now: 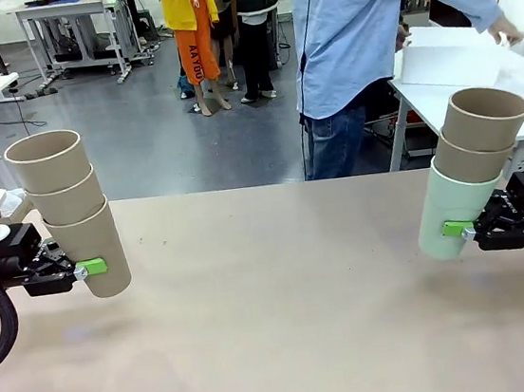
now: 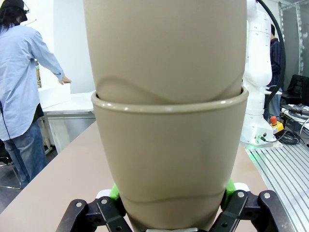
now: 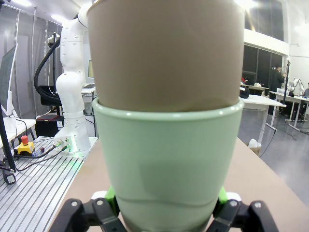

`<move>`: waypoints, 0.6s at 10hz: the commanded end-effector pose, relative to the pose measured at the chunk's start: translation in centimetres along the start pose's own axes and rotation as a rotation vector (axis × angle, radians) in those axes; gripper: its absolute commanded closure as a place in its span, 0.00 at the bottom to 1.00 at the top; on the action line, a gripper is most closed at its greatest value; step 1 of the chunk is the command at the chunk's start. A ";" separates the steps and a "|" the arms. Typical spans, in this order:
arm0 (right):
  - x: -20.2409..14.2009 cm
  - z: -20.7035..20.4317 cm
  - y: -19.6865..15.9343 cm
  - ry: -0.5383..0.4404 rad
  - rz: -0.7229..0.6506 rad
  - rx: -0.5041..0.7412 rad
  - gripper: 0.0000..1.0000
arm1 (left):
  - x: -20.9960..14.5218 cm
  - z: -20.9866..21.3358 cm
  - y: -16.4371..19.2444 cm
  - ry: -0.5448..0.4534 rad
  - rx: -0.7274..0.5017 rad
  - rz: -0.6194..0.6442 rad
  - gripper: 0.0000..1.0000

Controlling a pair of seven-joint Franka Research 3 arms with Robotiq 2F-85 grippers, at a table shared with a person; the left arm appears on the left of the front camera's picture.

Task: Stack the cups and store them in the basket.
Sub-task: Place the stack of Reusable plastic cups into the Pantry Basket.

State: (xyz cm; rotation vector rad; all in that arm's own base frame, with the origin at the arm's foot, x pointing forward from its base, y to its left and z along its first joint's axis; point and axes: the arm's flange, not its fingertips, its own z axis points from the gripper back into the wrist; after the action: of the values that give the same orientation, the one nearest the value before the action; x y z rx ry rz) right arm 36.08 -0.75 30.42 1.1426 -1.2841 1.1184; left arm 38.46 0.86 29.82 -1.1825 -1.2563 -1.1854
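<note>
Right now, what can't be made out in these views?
Basket interior: front view, its near wall hides it.
Left cup stack, its top: left wrist view, cut off by the top edge.
Top of the tan cups in the mint cup: right wrist view, same edge.

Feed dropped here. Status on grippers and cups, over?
Left gripper shut on tan stack. Right gripper shut on mint-bottomed stack. Person handling white basket, far right.
</note>
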 end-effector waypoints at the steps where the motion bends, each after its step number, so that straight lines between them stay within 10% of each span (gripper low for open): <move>1: 0.3 -0.1 -0.1 0.001 0.013 0.001 0.16 | 0.3 0.0 -0.1 -0.010 -0.003 -0.008 0.16; 6: 0.3 -0.1 -0.1 0.001 0.013 0.001 0.16 | 0.3 0.0 -0.1 -0.010 -0.003 -0.008 0.16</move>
State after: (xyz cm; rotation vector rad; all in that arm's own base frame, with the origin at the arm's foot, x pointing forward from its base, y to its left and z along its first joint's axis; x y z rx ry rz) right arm 36.08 -0.75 30.42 1.1426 -1.2841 1.1184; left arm 38.46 0.86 29.82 -1.1825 -1.2563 -1.1854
